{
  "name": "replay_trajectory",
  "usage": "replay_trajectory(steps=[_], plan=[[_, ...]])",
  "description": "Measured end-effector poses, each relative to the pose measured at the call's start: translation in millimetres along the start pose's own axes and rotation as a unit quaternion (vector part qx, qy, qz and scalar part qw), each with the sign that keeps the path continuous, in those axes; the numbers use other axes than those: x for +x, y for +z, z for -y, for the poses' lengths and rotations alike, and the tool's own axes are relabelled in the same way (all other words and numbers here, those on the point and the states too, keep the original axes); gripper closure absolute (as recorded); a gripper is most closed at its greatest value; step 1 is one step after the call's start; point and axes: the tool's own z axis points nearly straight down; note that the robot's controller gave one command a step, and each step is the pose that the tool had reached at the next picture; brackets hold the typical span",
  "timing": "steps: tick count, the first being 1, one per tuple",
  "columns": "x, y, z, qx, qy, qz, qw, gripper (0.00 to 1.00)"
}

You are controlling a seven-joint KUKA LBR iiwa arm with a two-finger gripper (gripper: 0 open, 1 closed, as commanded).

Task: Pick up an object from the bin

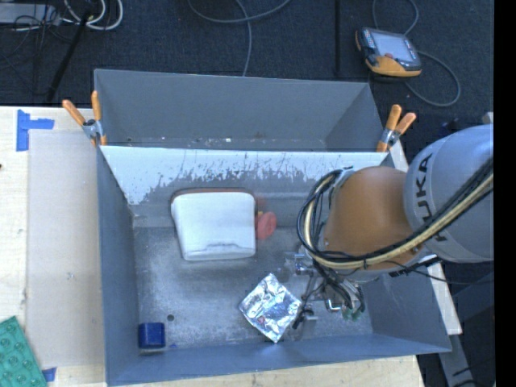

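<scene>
At bin's (pixel 242 359) front, crumpled foil packet (pixel 270 306), arm (pixel 363 216) just beside

Bin lit from above. We see the brightest band on the far inner wall of the grey bin (pixel 242 161), while its floor is evenly and moderately lit and the dark ground beyond the rim lies dim. We note glare on the crumpled foil packet (pixel 270 306) and the white tub (pixel 214 220); the arm's orange cover (pixel 367 212) throws soft shadow on the floor beneath it
</scene>
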Motion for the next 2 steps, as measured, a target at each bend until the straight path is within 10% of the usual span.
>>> replay_trajectory(steps=[1, 2], plan=[[-10.1, 60.4, -11.0, 0.001, -0.216, 0.0099, 0.9764, 0.0], [-7.8, 60.9, -10.5, 0.001, -0.214, 0.0058, 0.9767, 1.0]])
